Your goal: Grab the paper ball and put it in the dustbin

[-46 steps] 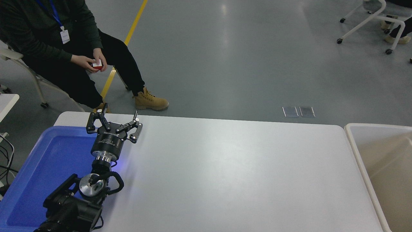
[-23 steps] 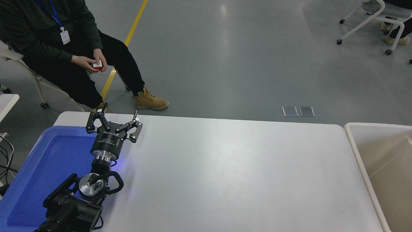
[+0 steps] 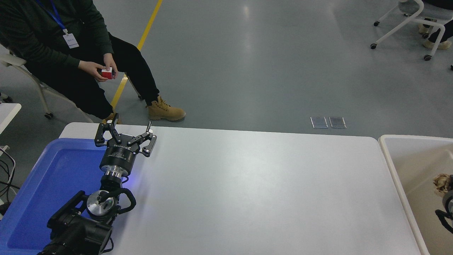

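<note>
The tan, wrinkly paper ball [image 3: 442, 182] shows at the picture's right edge, over the inside of the cream dustbin [image 3: 389, 156]. My right gripper [image 3: 447, 199] comes in from the right edge just below the ball and has opened to let it go. Most of this gripper is cut off by the frame. My left gripper [image 3: 125, 131] is parked open and empty at the lower left, over the far right corner of the blue tray [image 3: 42, 191].
A person sits beyond the table's far left corner and holds a small red and white box [image 3: 107, 73]. A wheeled chair [image 3: 407, 21] stands at the far right. The white table [image 3: 254, 191] lies between the tray and the dustbin.
My right gripper has come into view from the right edge with the paper ball, over the dustbin. The left arm has not moved. The person's hands shifted slightly.
</note>
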### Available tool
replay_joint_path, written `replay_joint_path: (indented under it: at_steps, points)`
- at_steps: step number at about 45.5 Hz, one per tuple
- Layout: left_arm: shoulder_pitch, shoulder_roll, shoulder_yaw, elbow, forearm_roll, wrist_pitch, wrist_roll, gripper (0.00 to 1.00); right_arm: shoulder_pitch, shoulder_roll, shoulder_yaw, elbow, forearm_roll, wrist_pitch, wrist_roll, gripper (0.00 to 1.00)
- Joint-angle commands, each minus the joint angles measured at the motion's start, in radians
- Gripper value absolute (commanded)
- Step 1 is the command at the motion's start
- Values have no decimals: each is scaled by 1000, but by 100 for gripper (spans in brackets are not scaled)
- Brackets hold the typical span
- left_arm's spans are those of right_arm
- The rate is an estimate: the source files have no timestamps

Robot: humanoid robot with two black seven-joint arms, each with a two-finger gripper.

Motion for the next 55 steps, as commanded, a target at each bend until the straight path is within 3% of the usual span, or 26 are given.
replay_joint_path:
  at_steps: [1, 27, 42, 55]
  points:
    - [0, 0, 0, 0, 0, 0, 0, 99, -6, -2, 11, 0, 1, 0, 1, 100]
    - [0, 0, 0, 0, 0, 0, 0, 99, 161, -174, 11, 175, 0, 9, 1, 100]
    - [0, 0, 0, 0, 0, 0, 0, 99, 387, -377, 12, 471, -2, 9, 1, 100]
    - [0, 0, 0, 0, 0, 0, 0, 99, 530, -398, 24, 618, 0, 6, 2, 100]
